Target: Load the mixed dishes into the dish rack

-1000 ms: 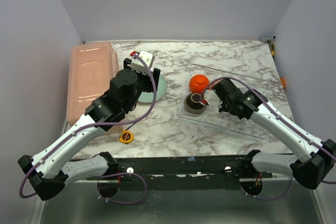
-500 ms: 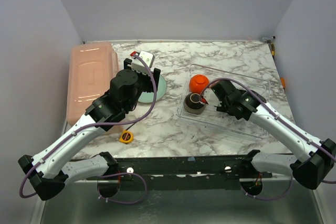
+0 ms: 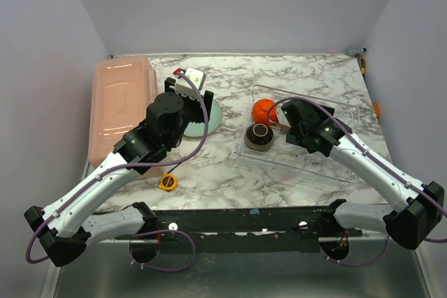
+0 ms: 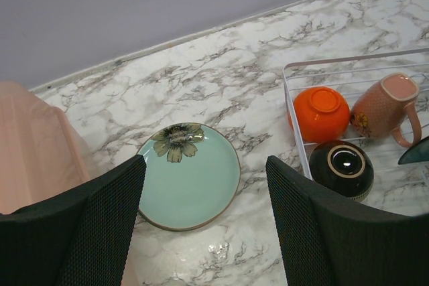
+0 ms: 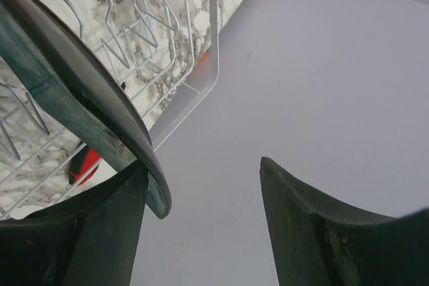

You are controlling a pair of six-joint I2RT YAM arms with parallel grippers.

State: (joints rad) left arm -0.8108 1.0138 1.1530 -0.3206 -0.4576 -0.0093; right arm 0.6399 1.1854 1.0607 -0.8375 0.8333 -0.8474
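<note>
A light teal plate [image 4: 191, 175] with a flower print lies flat on the marble, left of the dish rack [image 3: 328, 165]. My left gripper [image 4: 204, 222] hovers open above the plate's near edge, touching nothing. Inside the rack's left end sit the orange bowl [image 4: 320, 112], upside down, the dark brown bowl [image 4: 342, 167] and the pinkish mug [image 4: 383, 106] on its side. My right gripper [image 5: 201, 165] is open in the rack to the right of the bowls. A dark teal dish rim [image 5: 80, 108] stands against its left finger, unclamped. The mug is hidden in the top view.
A long salmon-pink tub [image 3: 122, 106] lies along the left edge. A small yellow tape measure [image 3: 167, 182] sits near the front, under the left arm. The rack's wire grid [image 5: 151, 38] and the right wall are close to my right gripper.
My right gripper has opened and moved up and toward the rack's back. The left arm and the plate have not moved.
</note>
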